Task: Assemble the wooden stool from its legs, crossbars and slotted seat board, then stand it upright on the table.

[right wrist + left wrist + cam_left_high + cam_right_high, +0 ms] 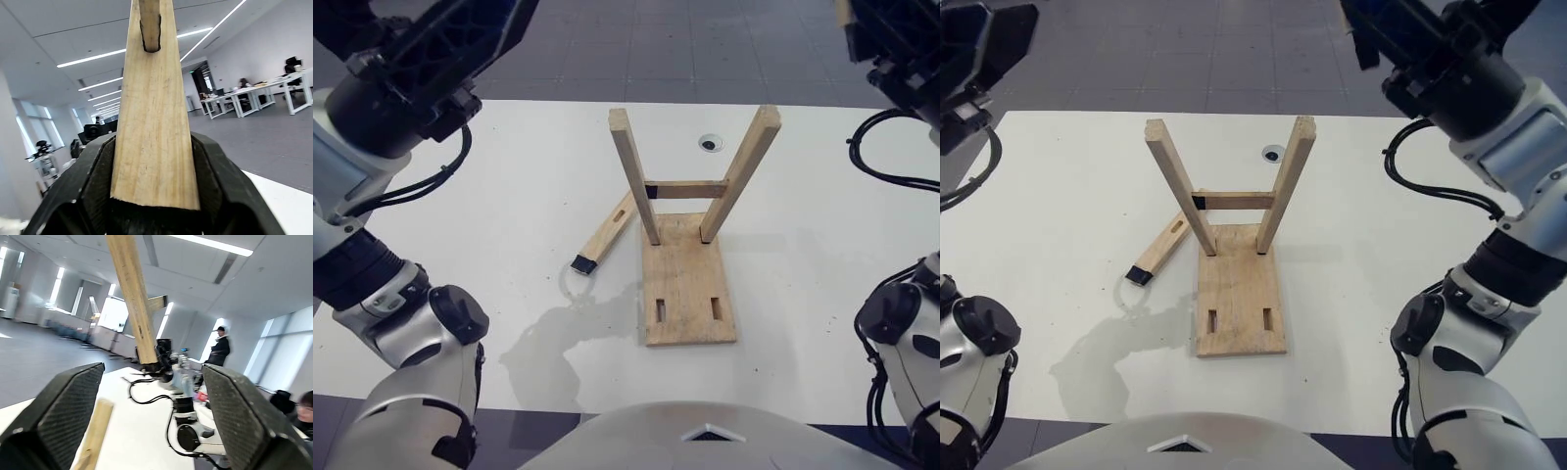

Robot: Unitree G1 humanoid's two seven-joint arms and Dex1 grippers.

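The slotted seat board lies flat on the white table. Two legs stand in its far slots, leaning apart, joined by a crossbar. A loose leg with a black end lies beside the board's left side. Two near slots show bare. My right gripper is raised high at the far right, shut on another slotted wooden leg. My left gripper is held up at the far left, open and holding nothing.
A small round grommet hole sits in the table behind the stool. The table's near edge runs close to the board's front. Bare tabletop lies on both sides of the stool.
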